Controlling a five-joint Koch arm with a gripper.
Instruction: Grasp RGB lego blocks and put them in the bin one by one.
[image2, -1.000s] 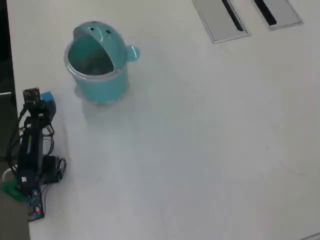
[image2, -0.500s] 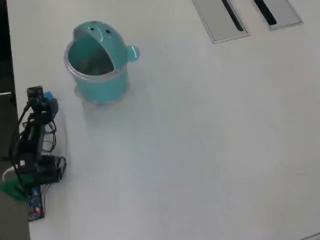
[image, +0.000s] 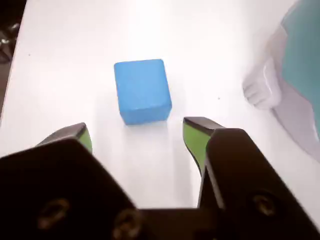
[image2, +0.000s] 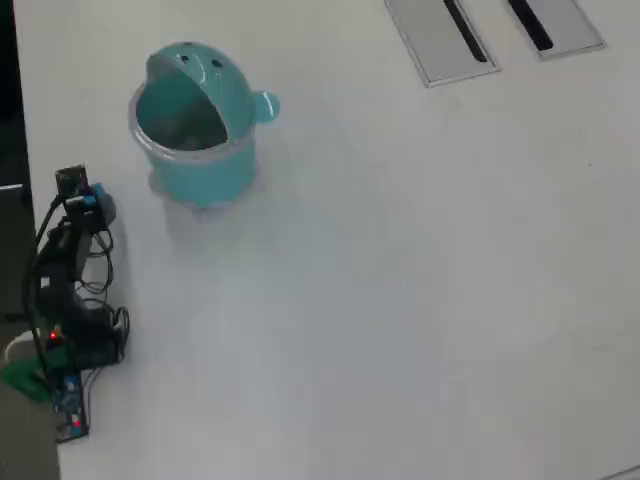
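In the wrist view a blue block (image: 142, 90) lies on the white table just ahead of my gripper (image: 137, 132). The jaws stand part open, green pads (image: 194, 139) on each side, with nothing between them; the block is beyond the tips, not touched. The teal bin (image: 302, 65) is at the right edge with a pale knob (image: 261, 89). In the overhead view the bin (image2: 195, 150) stands upper left, its lid swung open, and my gripper (image2: 84, 195) is to its lower left near the table's left edge. The red and yellow-green blocks are out of view.
Two flat grey panels (image2: 440, 40) (image2: 555, 25) lie at the table's top right. The arm's base and cables (image2: 70, 340) sit at the left edge. The table's left edge runs close to the gripper (image: 7, 100).
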